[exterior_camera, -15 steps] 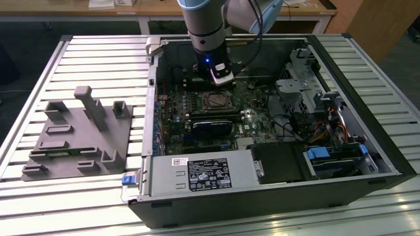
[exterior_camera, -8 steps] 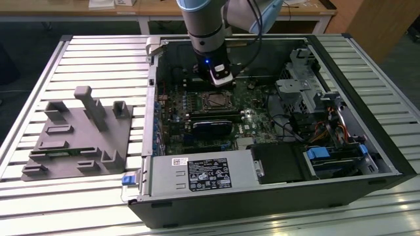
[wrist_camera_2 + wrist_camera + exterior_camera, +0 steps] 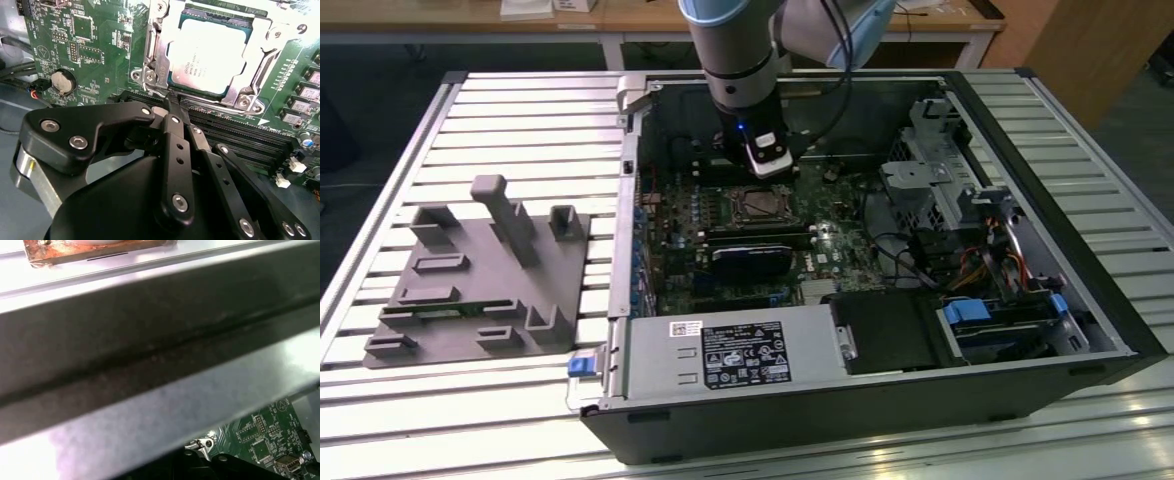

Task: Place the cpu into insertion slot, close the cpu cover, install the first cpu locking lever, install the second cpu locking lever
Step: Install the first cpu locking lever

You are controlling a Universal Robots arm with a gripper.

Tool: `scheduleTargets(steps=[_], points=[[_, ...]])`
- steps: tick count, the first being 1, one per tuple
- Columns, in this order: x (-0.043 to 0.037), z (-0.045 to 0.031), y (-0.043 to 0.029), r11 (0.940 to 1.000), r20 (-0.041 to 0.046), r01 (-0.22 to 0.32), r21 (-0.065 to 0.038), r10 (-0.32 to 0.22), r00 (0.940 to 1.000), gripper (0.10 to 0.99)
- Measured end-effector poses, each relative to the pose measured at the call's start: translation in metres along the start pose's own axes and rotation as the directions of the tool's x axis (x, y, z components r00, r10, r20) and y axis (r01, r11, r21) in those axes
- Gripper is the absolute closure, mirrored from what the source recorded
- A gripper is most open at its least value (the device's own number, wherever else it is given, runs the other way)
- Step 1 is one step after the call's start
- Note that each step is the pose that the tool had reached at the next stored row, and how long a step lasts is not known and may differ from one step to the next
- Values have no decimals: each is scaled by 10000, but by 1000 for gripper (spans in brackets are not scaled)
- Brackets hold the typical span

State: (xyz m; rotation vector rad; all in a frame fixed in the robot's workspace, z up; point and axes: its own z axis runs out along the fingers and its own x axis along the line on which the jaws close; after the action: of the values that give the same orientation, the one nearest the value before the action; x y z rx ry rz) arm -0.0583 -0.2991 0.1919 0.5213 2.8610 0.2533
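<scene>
An open computer case point(image 3: 630, 300) lies on its side on a slatted metal table point(image 3: 520, 110), with a grey moulded fixture point(image 3: 480, 280) resting beside it toward the exterior view's left. The robot arm reaches straight down into the case, and its gripper point(image 3: 771, 172) hangs just above the green motherboard point(image 3: 841, 250), close to the insertion slot point(image 3: 758, 205).

In the second wrist view, the black gripper point(image 3: 169, 100) takes up the foreground. Its fingers point(image 3: 176, 150) are drawn together so the tips meet in a narrow point, with nothing visibly held between them. That point sits just beside the near edge of the socket; whether it touches the metal there cannot be told.

The cpu point(image 3: 207, 52) lies flat inside the socket, pale metal face up. The cpu cover point(image 3: 262, 60) (a thin silvery frame) lies down around it, its cut-out centre leaving the chip's face exposed. Whether the locking levers are latched cannot be told.

Long black memory slots point(image 3: 240, 135) run between the socket and the gripper's body. A round coin battery point(image 3: 62, 82) sits on the board well away from the socket.

The first wrist view shows a blurred grey metal bar point(image 3: 150, 350) and a corner of green board point(image 3: 260, 440).
</scene>
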Motion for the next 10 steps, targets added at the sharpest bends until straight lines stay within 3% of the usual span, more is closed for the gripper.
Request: scheduleTargets(steps=[10], points=[[-12, 16, -7, 10000, -7, -9, -23, 9, 10000, 980]])
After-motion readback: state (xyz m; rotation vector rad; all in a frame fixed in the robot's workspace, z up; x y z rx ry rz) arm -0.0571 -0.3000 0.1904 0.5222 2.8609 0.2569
